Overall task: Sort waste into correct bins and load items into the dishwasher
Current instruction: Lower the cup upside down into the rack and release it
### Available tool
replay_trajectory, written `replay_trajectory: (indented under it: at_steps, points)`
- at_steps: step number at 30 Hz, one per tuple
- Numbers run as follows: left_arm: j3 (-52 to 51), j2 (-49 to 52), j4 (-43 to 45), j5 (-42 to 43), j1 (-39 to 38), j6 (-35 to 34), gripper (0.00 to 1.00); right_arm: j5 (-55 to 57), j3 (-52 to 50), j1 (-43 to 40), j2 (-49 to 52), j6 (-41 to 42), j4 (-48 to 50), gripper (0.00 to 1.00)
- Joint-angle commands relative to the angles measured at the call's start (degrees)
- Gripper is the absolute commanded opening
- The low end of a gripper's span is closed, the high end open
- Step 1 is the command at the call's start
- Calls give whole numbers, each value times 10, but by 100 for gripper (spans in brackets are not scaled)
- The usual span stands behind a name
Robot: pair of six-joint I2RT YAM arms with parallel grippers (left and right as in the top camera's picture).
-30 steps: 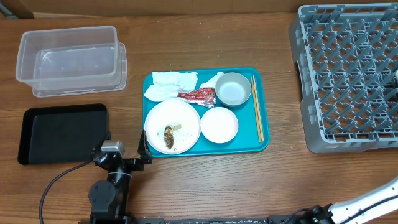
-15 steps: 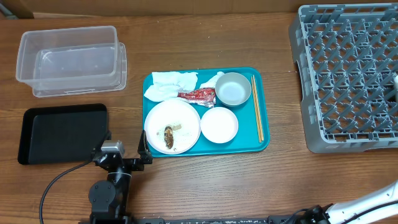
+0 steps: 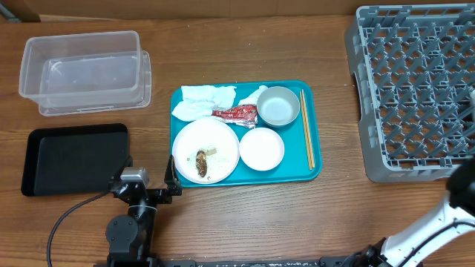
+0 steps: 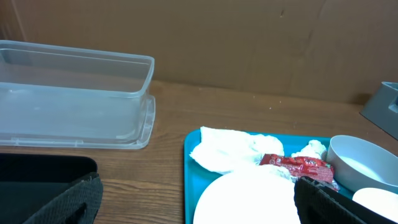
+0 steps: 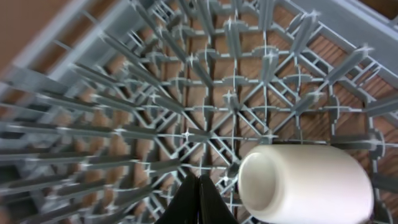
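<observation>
On the teal tray lie white tissues (image 3: 202, 101), a red wrapper (image 3: 236, 113), a grey-green bowl (image 3: 278, 106), chopsticks (image 3: 307, 137), a small plate (image 3: 261, 148) and a large white plate (image 3: 205, 148) with a brown scrap (image 3: 201, 163). My left gripper (image 3: 150, 169) is open and empty at the tray's front left corner; its view shows the tissues (image 4: 227, 149) and wrapper (image 4: 295, 165). My right gripper (image 5: 200, 202) is shut and empty above the grey dish rack (image 5: 186, 93). A white cup (image 5: 305, 183) lies on its side in the rack, just right of the fingers.
A clear plastic tub (image 3: 85, 70) stands at the back left and a black tray (image 3: 74, 157) in front of it. The teal tray (image 3: 315, 167) is mid-table. The dish rack (image 3: 415, 89) fills the right side. My right arm (image 3: 464, 189) crosses its front right corner.
My right arm has risen and come further into view at the rack's front right corner. The left arm and the things on the tray have not moved.
</observation>
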Motion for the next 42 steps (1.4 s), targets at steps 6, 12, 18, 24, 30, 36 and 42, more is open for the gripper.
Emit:
replay_trajectory:
  at_steps: [6, 12, 18, 24, 30, 36, 42]
  points:
    - [-2, -5, -1, -2, 4, 7, 100, 213, 0, 18, 66, 16, -11, 4]
    - [-2, -5, -1, -2, 4, 7, 100, 233, 0, 6, 71, 16, -19, 4]
    - [-2, -5, -1, -2, 4, 7, 100, 332, 1, 6, 64, 55, -41, 4]
    - [-2, -5, -1, -2, 4, 7, 100, 354, 1, 5, 44, 80, -58, 4]
    - [-2, -5, -1, -2, 4, 7, 100, 357, 1, 5, 26, 93, -74, 4]
    - [-2, -5, -1, -2, 4, 6, 100, 352, 1, 5, 17, 99, -85, 4]
    - [-2, -5, -1, -2, 4, 7, 100, 289, 1, 5, 9, 106, -87, 4]
